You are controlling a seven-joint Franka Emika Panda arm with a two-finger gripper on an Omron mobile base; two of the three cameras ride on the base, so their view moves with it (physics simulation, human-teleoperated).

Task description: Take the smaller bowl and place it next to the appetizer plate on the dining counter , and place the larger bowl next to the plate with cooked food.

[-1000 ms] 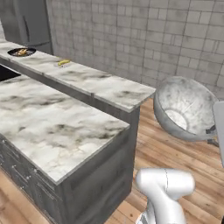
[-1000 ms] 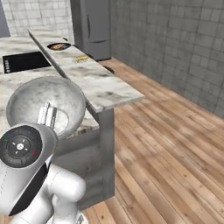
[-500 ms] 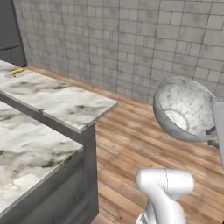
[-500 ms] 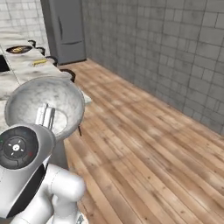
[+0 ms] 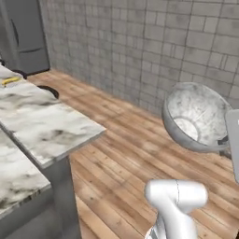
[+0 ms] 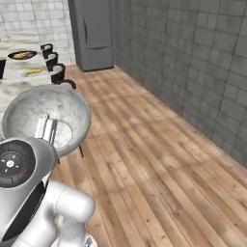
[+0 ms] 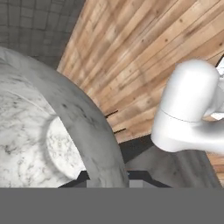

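Speckled larger bowl point(image 5: 196, 116), one, rim clamped in closed hand point(image 6: 46, 129); one banana point(image 6: 33, 72), one dining counter point(image 5: 44, 126)

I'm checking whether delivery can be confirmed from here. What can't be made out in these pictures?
- Pincer tips: hand view, hidden behind the larger bowl rim.
- Plate with cooked food: right base view, too small for detail.
- Dining counter: left base view, cut off by the left edge.

Grey-white speckled larger bowl point(image 5: 196, 116); white-grey marbled dining counter point(image 5: 42, 126); brown plank floor point(image 6: 159, 159).
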